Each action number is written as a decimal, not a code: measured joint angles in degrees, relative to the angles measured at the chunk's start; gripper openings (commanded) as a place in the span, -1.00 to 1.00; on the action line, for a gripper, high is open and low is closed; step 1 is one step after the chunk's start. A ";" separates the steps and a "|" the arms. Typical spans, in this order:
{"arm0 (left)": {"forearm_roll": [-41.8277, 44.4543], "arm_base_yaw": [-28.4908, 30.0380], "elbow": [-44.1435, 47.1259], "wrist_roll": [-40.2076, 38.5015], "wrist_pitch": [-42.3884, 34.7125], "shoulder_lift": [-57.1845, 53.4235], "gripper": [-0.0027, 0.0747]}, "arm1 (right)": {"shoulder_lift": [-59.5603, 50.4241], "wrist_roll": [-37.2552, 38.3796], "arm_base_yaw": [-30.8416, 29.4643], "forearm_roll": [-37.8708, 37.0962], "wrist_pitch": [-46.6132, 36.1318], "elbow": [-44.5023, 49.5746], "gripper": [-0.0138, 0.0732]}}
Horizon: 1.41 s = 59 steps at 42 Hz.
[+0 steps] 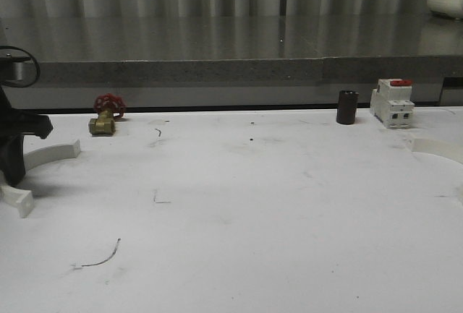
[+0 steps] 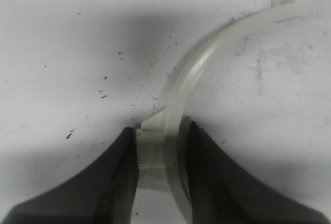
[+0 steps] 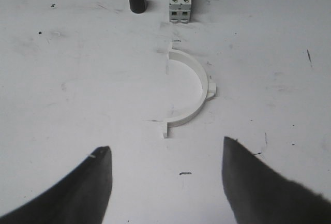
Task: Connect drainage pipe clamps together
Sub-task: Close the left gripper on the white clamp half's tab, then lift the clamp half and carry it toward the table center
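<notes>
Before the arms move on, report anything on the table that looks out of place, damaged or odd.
Nothing looks damaged or spilled. The two white plastic half-ring clamps lie far apart: one at the left edge, with the left gripper closed across its band, the other lying flat ahead of the open right gripper. The white tabletop is scuffed.

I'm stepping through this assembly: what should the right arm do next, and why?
Probably lower the right claw onto the clamp half lying flat ahead of it and close. Its fingers are spread wide with nothing between them, while the left claw already pinches the other half at the table's far left.
</notes>
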 measured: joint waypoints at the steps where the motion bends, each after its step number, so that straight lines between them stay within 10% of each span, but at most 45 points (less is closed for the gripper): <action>1: 0.00 0.00 0.00 0.00 0.01 0.00 -0.69 | 0.00 0.00 0.00 0.00 0.00 0.00 0.44; 25: 0.09 -6.01 -7.20 -2.76 5.12 -0.53 -0.98 | 0.00 0.00 0.00 0.00 0.00 0.00 0.44; 39: 16.23 -25.37 -20.64 -25.56 13.55 0.70 -0.98 | 0.00 0.00 0.00 0.00 0.00 0.00 0.44; 59: 15.09 -37.49 -38.07 -44.72 20.01 16.21 -0.98 | 0.00 0.00 0.00 0.00 0.00 0.00 0.44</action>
